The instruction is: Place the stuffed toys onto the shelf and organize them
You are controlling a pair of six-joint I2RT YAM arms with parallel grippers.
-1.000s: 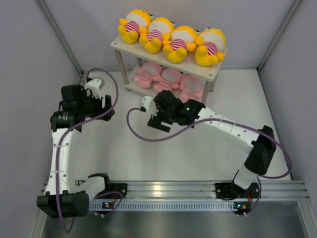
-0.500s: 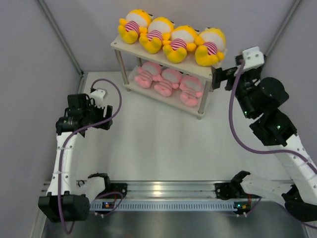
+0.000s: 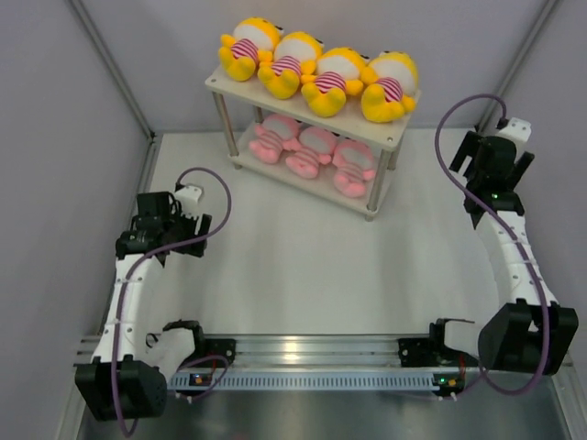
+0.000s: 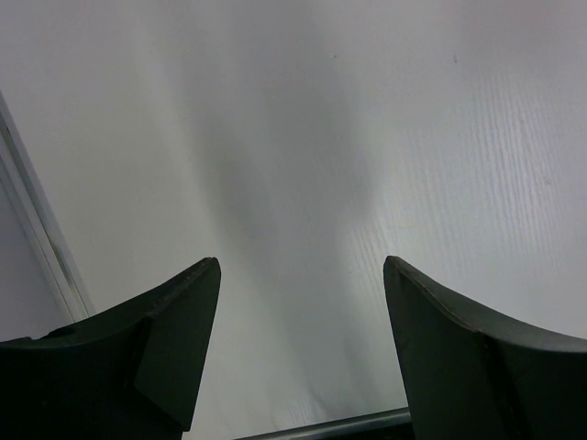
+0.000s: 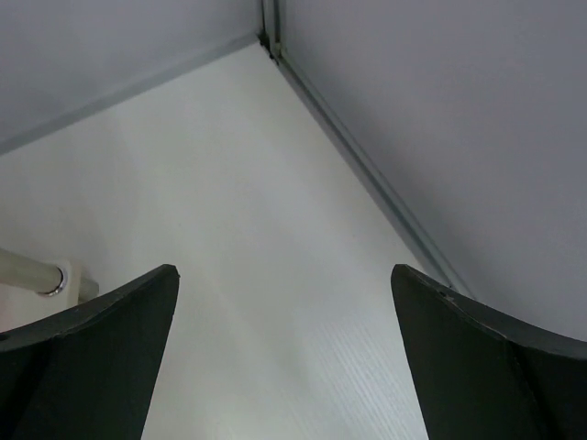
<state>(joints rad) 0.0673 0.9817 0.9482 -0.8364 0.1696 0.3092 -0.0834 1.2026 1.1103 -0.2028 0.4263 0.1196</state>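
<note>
The shelf point(image 3: 390, 137) stands at the back of the table. Four yellow stuffed toys point(image 3: 319, 71) lie side by side on its top board. Three pink stuffed toys point(image 3: 312, 151) lie in a row on its lower board. My left gripper point(image 3: 183, 229) is at the left side of the table, far from the shelf. In the left wrist view it point(image 4: 303, 266) is open and empty over bare table. My right gripper point(image 3: 481, 165) is right of the shelf, near the right wall. In the right wrist view it point(image 5: 284, 270) is open and empty.
Grey enclosure walls close in the table on the left, back and right point(image 3: 541, 110). A foot of the shelf's leg point(image 5: 37, 273) shows at the left of the right wrist view. The arms' mounting rail point(image 3: 312, 353) runs along the near edge.
My right arm has swung from in front of the shelf's lower board out to the right wall. My left arm has lowered and come slightly nearer. The toys have not moved.
</note>
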